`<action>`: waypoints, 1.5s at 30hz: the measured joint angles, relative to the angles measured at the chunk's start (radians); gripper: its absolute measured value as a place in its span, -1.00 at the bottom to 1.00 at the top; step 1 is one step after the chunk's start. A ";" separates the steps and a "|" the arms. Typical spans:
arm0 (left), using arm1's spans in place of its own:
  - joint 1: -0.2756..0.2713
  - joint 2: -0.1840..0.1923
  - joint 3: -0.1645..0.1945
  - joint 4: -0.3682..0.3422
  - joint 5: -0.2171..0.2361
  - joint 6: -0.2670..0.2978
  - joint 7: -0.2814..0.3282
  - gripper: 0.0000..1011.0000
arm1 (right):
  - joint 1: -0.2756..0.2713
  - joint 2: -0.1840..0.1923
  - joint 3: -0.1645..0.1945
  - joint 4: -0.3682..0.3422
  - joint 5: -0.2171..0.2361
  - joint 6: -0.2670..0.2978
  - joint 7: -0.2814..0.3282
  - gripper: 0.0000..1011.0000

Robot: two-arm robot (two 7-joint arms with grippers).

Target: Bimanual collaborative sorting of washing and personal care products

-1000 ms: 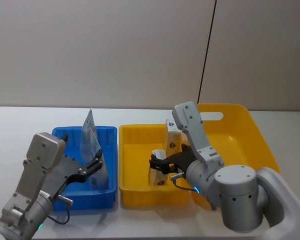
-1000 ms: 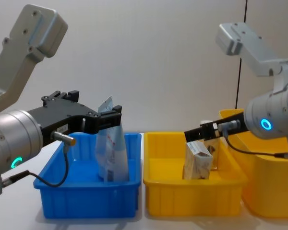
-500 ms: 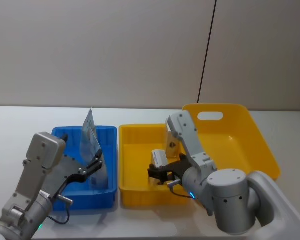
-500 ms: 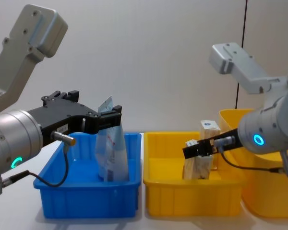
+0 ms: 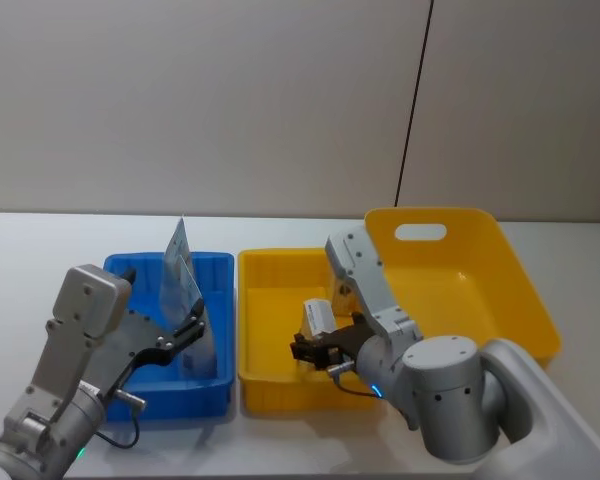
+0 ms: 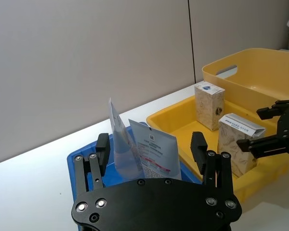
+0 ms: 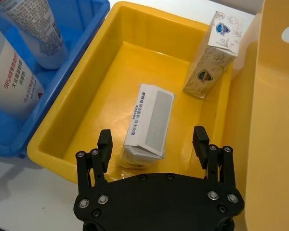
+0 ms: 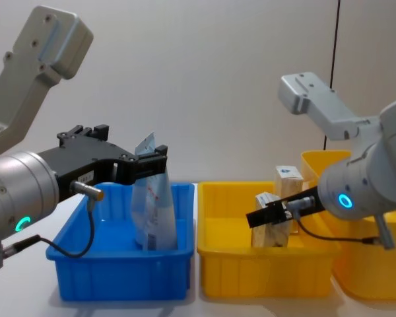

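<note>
Moving in on the leaning box (image 7: 151,115), right gripper (image 7: 152,135) gapes wide (left gripper (image 6: 151,141) likewise, by the tubes (image 6: 156,156)).

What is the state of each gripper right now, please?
Left gripper: open, holding nothing, near the tubes in the blue bin.
Right gripper: open, holding nothing, at the tilted box in the yellow bin.

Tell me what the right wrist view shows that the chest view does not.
Right wrist view, from above: the near box sits between the fingers of the open right gripper, with gaps on either side. Chest view, from the side: the left gripper beside the tubes in the blue bin. Both: the near box and the upright far box in the yellow bin.
</note>
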 joint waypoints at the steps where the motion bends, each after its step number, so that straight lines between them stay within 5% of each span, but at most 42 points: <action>1: 0.000 0.000 0.000 0.000 0.000 0.000 0.000 0.98 | 0.002 -0.001 0.000 0.003 0.000 -0.001 0.001 0.98; 25: 0.000 0.000 0.000 0.000 0.000 0.000 0.000 0.98 | 0.039 -0.017 -0.008 0.080 -0.016 -0.015 0.036 0.93; 45: 0.000 0.000 0.000 0.000 0.000 0.000 0.000 0.98 | 0.045 -0.019 -0.009 0.090 -0.020 -0.018 0.041 -0.25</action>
